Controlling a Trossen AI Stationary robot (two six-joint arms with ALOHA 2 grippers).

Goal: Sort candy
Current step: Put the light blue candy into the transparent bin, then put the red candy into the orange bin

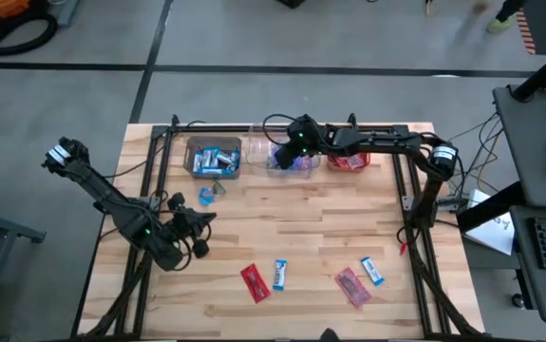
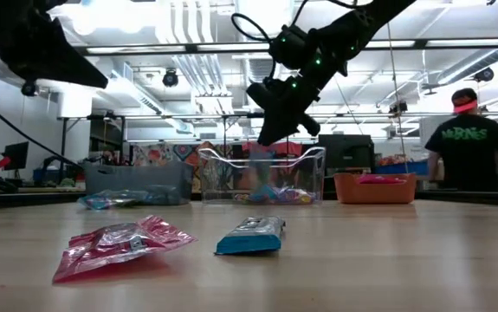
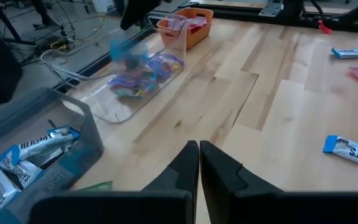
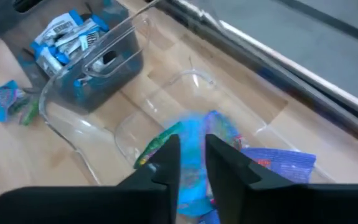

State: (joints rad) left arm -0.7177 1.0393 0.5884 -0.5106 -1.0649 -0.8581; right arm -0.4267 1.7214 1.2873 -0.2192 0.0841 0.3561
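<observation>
**Op:** Candy sort, entry from the remote desk. Going big to small: the table (image 1: 291,237) is carrying three bins along its far edge, the grey bin (image 1: 214,158) with blue-and-white pieces, the clear bin (image 1: 287,157) with purple-multicolour ones, and the orange bin (image 1: 348,161) with red ones. I'm reading that as one wrapper colour per bin.

**Obs:** Where are the arms sitting?

**Op:** I'm holding the right gripper (image 4: 191,155) directly above the clear bin, because that is where its piece belongs. In the right wrist view a blurred blue-and-purple candy (image 4: 194,155) is showing between the fingers, which are standing slightly apart. My judgement: it is dropping or about to drop; I cannot tell whether the fingers are touching it.

**Obs:** And the left?

**Op:** The left gripper (image 3: 198,163) is waiting well above the left of the table, fingers pressed together, holding nothing.

**Obs:** What's remaining?

**Op:** Loose pieces are lying on the near half of the table: a red candy (image 1: 254,282) beside a blue-and-white candy (image 1: 279,274), and further right another red one (image 1: 351,286) beside another blue-and-white one (image 1: 372,271). A small blue wrapper (image 1: 206,197) is lying just outside the grey bin. I'm judging the sort well along.
</observation>
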